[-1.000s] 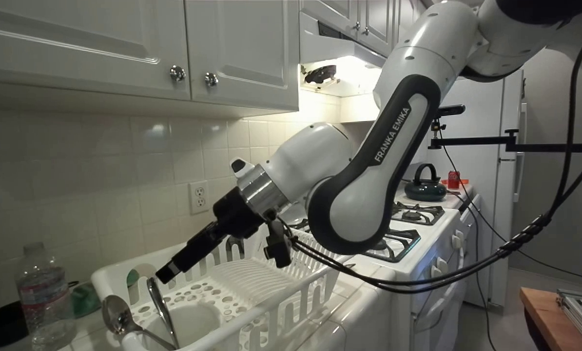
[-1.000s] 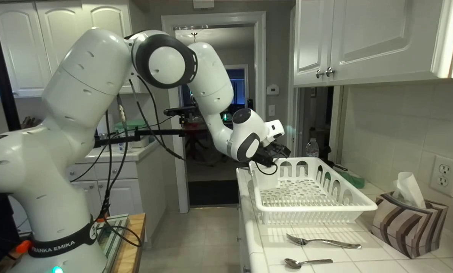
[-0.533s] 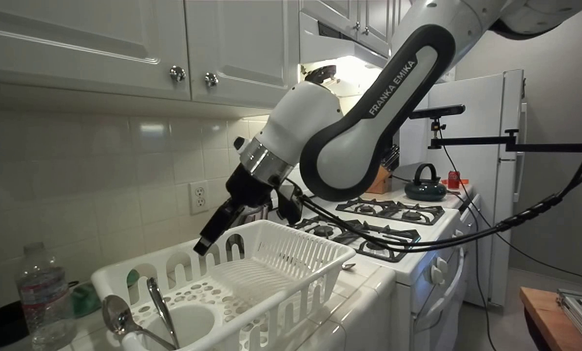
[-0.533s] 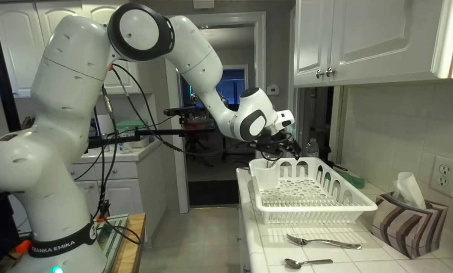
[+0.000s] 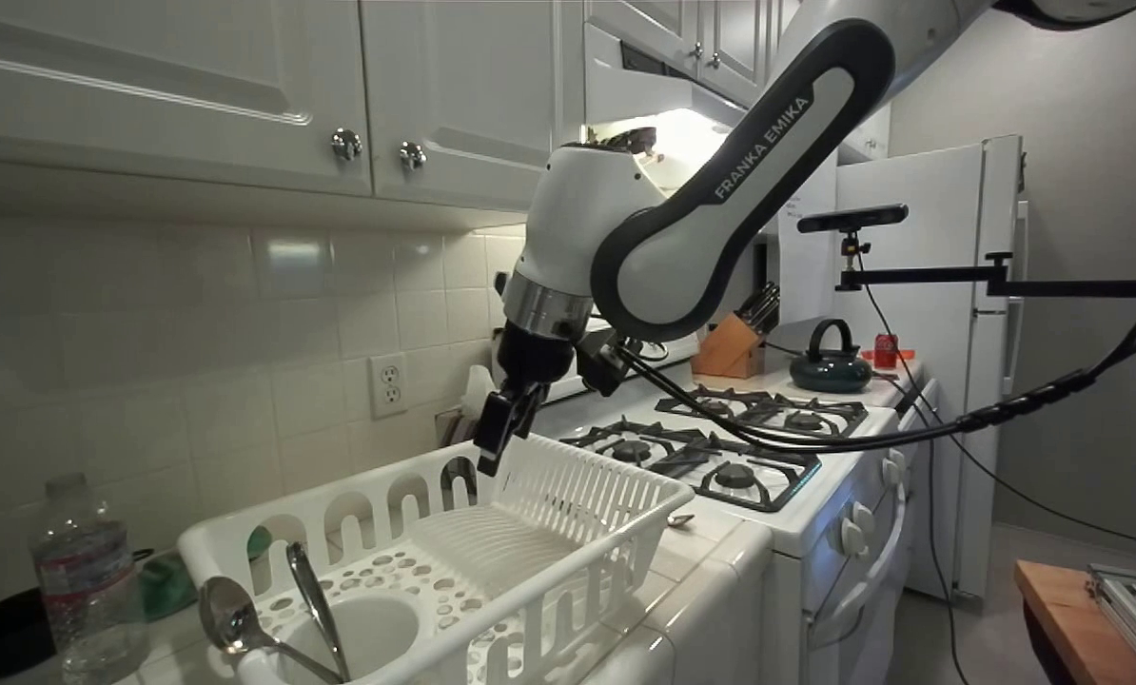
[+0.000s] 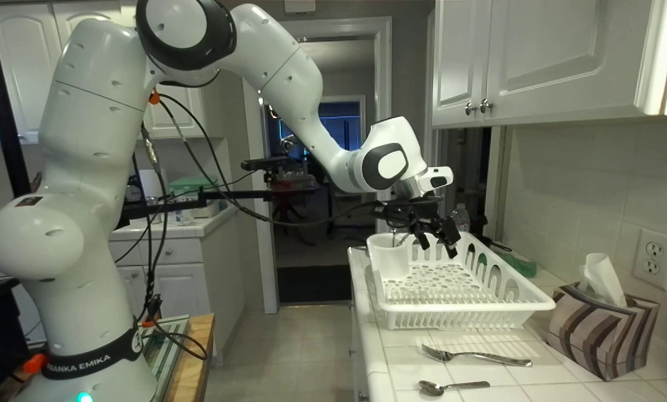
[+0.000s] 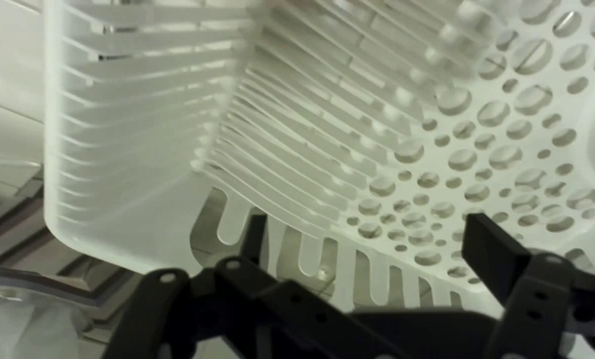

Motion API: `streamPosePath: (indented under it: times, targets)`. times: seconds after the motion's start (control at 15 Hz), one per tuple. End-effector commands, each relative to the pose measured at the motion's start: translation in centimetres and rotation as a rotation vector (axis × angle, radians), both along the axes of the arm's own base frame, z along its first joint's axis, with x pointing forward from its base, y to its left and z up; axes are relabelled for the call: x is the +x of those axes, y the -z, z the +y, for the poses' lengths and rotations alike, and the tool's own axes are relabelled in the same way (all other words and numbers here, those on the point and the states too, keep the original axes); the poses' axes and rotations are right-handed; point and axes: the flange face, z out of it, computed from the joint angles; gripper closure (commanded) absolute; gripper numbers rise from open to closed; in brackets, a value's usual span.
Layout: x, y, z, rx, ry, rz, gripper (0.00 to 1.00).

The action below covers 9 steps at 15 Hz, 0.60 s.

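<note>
My black gripper [image 7: 372, 237] stands open above the white dish rack [image 6: 467, 307], its fingers [image 7: 494, 254] wide apart with only rack behind them. It points down at a slant near the rack's wall-side edge, as both exterior views show. In an exterior view the gripper [image 5: 503, 447] appears over the ribbed end of the rack. A round white utensil cup [image 6: 390, 261] occupies the far corner, holding a spoon [image 5: 228, 609] and another metal utensil [image 5: 313, 599]. On the tiles in front of the rack lie a fork [image 6: 479, 356] and a smaller spoon [image 6: 433, 388].
A striped tissue box [image 6: 596, 329] stands beside the rack near the wall. Beyond the rack's opposite end is a plastic bottle [image 5: 88, 580]. Upper cabinets [image 5: 473, 105] hang over the counter. A gas stove [image 5: 734, 476] with a kettle [image 5: 830, 366] behind adjoins it.
My gripper has moved away from the utensil cup, along the rack toward its ribbed end, and now points more steeply down. The upper arm has drawn back. Cutlery and rack are unmoved.
</note>
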Motion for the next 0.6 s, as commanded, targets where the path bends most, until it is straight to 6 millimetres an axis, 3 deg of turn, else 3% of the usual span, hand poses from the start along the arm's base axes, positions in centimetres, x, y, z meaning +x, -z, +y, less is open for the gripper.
streamPosePath:
  times: [0.0,0.2,0.53]
  targets:
    - [-0.4,-0.8,-1.0,-0.005,0.087,0.085,0.00]
    - [-0.3,-1.7,-3.3,0.025,0.165,0.115,0.00]
    - [0.1,-2.4,-8.6,0.104,0.320,0.121,0.00]
